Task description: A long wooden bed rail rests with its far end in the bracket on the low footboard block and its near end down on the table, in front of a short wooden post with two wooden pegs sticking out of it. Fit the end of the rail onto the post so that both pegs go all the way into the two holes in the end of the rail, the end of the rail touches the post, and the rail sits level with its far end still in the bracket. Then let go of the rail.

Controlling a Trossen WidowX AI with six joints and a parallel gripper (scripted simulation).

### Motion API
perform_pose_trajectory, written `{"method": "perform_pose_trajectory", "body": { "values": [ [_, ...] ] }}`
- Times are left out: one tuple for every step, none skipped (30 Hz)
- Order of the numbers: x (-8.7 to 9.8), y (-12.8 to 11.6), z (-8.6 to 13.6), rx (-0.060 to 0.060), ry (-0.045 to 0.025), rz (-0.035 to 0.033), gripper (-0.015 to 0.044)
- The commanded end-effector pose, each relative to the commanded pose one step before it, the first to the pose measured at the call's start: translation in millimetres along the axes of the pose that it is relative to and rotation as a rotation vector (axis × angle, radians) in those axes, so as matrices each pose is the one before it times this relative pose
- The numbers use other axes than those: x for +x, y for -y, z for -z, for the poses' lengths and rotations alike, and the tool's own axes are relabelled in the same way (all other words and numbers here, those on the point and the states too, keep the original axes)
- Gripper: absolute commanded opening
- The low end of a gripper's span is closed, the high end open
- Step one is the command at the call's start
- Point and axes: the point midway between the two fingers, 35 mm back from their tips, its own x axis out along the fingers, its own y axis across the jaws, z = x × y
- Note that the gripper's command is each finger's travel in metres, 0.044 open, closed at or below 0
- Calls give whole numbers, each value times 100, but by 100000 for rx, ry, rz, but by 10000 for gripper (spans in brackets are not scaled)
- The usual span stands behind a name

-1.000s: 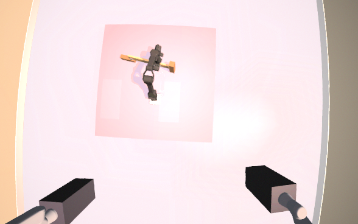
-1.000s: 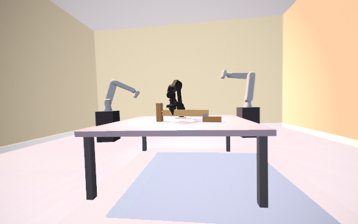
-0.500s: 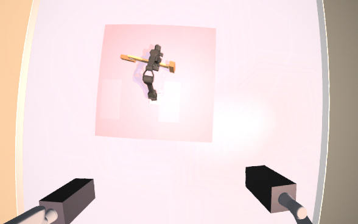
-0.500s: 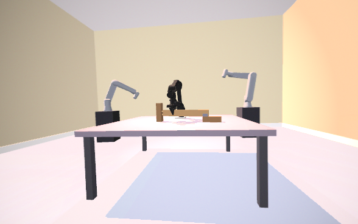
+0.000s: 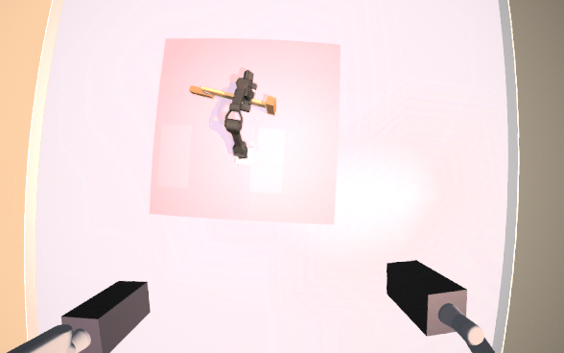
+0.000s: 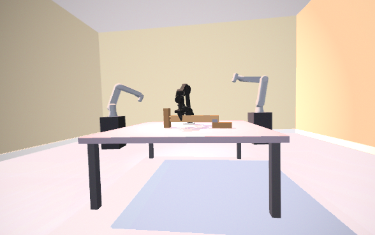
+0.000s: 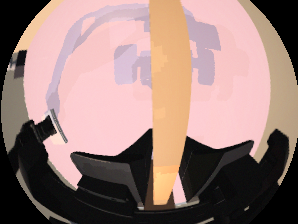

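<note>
The long wooden rail (image 5: 258,103) (image 6: 201,118) (image 7: 171,75) looks about level in the exterior view. Its near end is very close to the upright wooden post (image 5: 271,105) (image 6: 166,118). A thin seam with small light spots shows between them; whether the pegs are fully in, or the rail touches the post, I cannot tell. The rail's far end sits at the small grey bracket (image 6: 215,121) on the low footboard block (image 5: 195,90) (image 6: 225,125). My gripper (image 6: 180,119) (image 7: 160,131) is shut on the rail, nearer the post than the block. The holes are hidden.
The black arm's base (image 5: 240,152) stands on the pink table top (image 5: 302,201) beside the rail. Two pale arms on black pedestals (image 5: 424,297) (image 6: 112,131) stand beyond the table. The arm's upper links hide the middle of the rail in the top view.
</note>
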Motion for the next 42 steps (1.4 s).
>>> {"method": "perform_pose_trajectory", "body": {
  "values": [
    [-142,54,120,96,86,566,0],
    [-7,2,32,0,-3,0,0],
    [-7,2,31,0,-3,0,0],
    [-8,2,30,0,-3,0,0],
    [-9,2,29,0,-3,0,0],
    [-9,2,30,0,-3,0,0],
    [-10,2,30,0,-3,0,0],
    [-10,2,30,0,-3,0,0],
    [-10,2,30,0,-3,0,0],
    [-11,2,30,0,-3,0,0],
    [-12,2,30,0,-3,0,0],
    [-13,2,28,0,-3,0,0],
    [-14,2,27,0,-3,0,0],
    [-16,2,27,0,-3,0,0],
    [-18,2,27,0,-3,0,0],
    [-18,2,24,0,-2,0,0],
    [-20,2,23,0,-2,0,0],
    [-23,3,23,0,-2,0,0],
    [-22,2,19,0,-2,0,0],
    [-1,0,-5,0,1,0,0],
    [-2,0,-10,0,1,0,0],
    [-3,0,-15,0,1,0,0],
    [-4,1,-20,0,2,0,0],
    [-5,1,-24,0,2,0,0],
    [-7,1,-28,0,3,0,0],
    [-8,1,-31,0,3,0,0],
    [-9,1,-31,0,3,0,0],
    [-10,1,-32,0,3,0,0],
    [-11,1,-32,0,3,0,0],
    [-11,1,-30,0,3,0,0],
    [-12,1,-29,0,3,0,0],
    [-13,1,-29,0,3,0,0],
    [-14,1,-30,0,3,0,0],
    [-14,1,-30,0,3,0,0],
    [-14,1,-30,0,3,0,0],
    [-14,1,-30,0,3,0,0],
    [-13,3,-30,0,3,0,0],
    [-11,3,-30,0,3,0,0],
    [-9,4,-30,0,3,0,0],
    [-6,4,-30,0,3,0,0],
    [-3,5,-30,0,3,0,0],
    [2,6,-30,0,3,0,0]
  ]
}}
